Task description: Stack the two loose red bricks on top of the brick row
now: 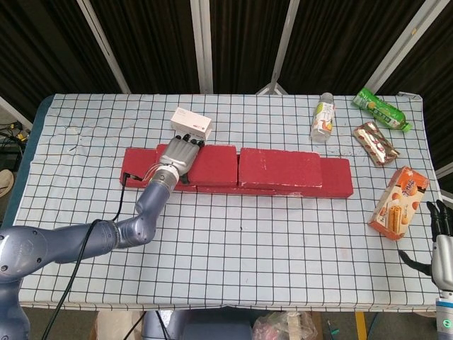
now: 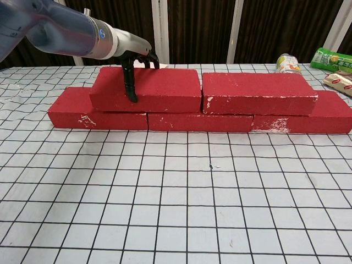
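A row of red bricks lies across the middle of the table, also shown in the chest view. Two more red bricks lie flat on top of it, side by side. My left hand grips the left top brick near its left end. In the chest view its thumb presses the front face of that brick and its fingers reach over the back edge. The right top brick lies free. My right hand is open at the table's near right corner, far from the bricks.
A white box sits just behind my left hand. At the back right are a bottle, a green bottle and a brown snack packet. An orange biscuit box lies near the right edge.
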Robot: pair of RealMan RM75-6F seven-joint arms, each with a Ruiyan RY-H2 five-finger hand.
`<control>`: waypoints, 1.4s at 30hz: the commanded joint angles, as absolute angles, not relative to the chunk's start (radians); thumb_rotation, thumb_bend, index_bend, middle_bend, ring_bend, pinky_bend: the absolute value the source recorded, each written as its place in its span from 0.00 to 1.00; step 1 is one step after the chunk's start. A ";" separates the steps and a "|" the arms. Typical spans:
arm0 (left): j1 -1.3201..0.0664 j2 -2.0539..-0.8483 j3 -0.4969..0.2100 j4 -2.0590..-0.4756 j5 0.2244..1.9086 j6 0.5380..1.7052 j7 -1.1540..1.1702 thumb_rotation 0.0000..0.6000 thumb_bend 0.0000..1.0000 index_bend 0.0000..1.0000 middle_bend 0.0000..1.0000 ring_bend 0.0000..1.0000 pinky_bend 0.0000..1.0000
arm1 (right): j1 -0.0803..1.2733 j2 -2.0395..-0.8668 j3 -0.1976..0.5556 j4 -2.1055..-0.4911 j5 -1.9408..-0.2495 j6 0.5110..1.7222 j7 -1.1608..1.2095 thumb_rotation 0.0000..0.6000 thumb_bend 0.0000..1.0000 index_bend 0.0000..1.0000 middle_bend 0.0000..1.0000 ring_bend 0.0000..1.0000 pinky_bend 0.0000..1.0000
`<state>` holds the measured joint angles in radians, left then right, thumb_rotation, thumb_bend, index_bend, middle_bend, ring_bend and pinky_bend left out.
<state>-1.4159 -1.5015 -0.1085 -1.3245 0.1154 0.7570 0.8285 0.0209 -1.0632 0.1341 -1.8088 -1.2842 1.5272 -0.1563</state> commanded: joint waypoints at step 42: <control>-1.432 -1.523 -0.105 -1.308 0.094 0.774 0.838 1.00 0.00 0.12 0.13 0.08 0.14 | 0.013 -1.064 0.146 -1.819 -1.269 1.531 -0.156 1.00 0.15 0.00 0.01 0.00 0.00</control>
